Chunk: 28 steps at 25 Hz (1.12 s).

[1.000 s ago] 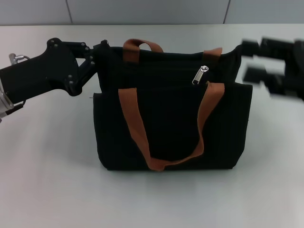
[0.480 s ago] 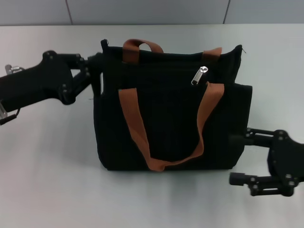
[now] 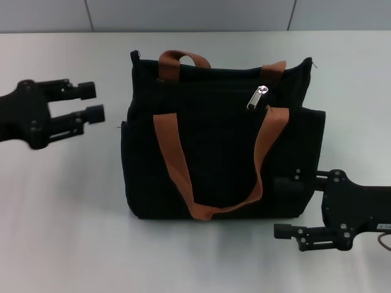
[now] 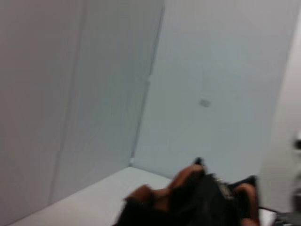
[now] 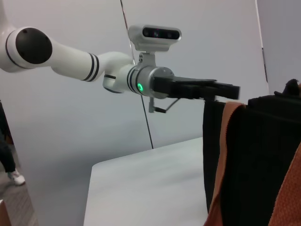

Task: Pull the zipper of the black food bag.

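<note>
The black food bag (image 3: pixel 220 152) stands upright in the middle of the table, with two orange-brown handles (image 3: pixel 174 165). The silver zipper pull (image 3: pixel 261 96) hangs near the top right of its front. My left gripper (image 3: pixel 93 101) is open and empty, a short way left of the bag's upper left edge. My right gripper (image 3: pixel 282 207) is open by the bag's lower right corner; its upper finger (image 3: pixel 286 183) overlaps the bag there, and I cannot tell if it touches. The bag also shows in the left wrist view (image 4: pixel 197 202) and the right wrist view (image 5: pixel 254 155).
The white table (image 3: pixel 61 232) runs to a grey wall at the back. In the right wrist view my left arm (image 5: pixel 113 75), with its wrist camera (image 5: pixel 155 33), reaches toward the bag's far edge.
My left gripper has come off the bag's upper left edge and drawn back to the left. My right gripper has swung from the upper right down to the bag's lower right corner.
</note>
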Each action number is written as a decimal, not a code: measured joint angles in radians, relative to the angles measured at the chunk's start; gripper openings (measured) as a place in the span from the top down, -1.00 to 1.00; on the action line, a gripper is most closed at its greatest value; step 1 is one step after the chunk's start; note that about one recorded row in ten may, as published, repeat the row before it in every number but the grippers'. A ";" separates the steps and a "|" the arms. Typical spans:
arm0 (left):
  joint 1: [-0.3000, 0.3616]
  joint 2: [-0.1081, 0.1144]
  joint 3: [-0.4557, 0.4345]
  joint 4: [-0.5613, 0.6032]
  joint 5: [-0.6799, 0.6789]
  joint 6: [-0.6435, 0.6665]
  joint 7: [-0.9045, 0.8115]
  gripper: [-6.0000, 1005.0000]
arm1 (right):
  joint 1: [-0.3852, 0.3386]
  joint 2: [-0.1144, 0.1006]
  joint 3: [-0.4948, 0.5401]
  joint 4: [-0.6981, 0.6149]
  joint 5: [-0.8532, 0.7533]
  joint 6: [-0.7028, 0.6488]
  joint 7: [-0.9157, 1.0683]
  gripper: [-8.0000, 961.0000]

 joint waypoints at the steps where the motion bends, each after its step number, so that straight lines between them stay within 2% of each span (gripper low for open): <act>1: 0.000 0.000 0.000 0.000 0.000 0.000 0.000 0.17 | 0.000 0.000 0.000 0.000 0.000 0.000 0.000 -0.63; 2: 0.010 0.010 -0.004 0.001 0.000 0.066 0.001 0.08 | 0.004 0.006 0.000 0.003 -0.003 0.010 -0.010 -0.63; 5: 0.022 0.010 0.000 0.002 0.000 0.120 0.024 -0.15 | 0.008 0.008 0.000 0.013 -0.007 0.017 -0.023 -0.63; 7: 0.049 -0.004 0.027 -0.002 0.001 0.155 0.087 -0.23 | 0.012 0.009 0.000 0.037 -0.009 0.030 -0.046 -0.63; 8: 0.049 -0.004 0.027 -0.002 0.001 0.155 0.087 -0.28 | 0.012 0.009 0.000 0.037 -0.009 0.030 -0.046 -0.63; 11: 0.084 -0.032 0.074 -0.025 0.002 0.156 0.183 -0.41 | 0.013 0.009 0.000 0.066 -0.010 0.050 -0.075 -0.63; 12: 0.109 -0.053 0.109 -0.040 0.004 0.146 0.246 -0.45 | 0.014 0.009 0.000 0.084 -0.012 0.065 -0.093 -0.63; 13: 0.109 -0.053 0.109 -0.040 0.004 0.146 0.246 -0.49 | 0.014 0.009 0.000 0.084 -0.012 0.065 -0.093 -0.63; 14: 0.118 -0.064 0.122 -0.048 0.009 0.136 0.270 -0.54 | 0.014 0.009 0.000 0.103 -0.014 0.079 -0.116 -0.63; 15: 0.131 -0.083 0.134 -0.074 0.030 0.114 0.320 -0.58 | 0.014 0.009 0.000 0.118 -0.014 0.091 -0.135 -0.63; 16: 0.131 -0.083 0.134 -0.074 0.030 0.114 0.320 -0.60 | 0.014 0.009 0.000 0.118 -0.014 0.091 -0.135 -0.63; 22: 0.123 -0.123 0.137 -0.139 0.153 -0.009 0.384 -0.62 | 0.014 0.011 0.000 0.177 -0.027 0.147 -0.201 -0.63; 28: 0.120 -0.127 0.138 -0.140 0.173 -0.021 0.385 -0.62 | 0.016 0.013 0.000 0.183 -0.028 0.148 -0.211 -0.63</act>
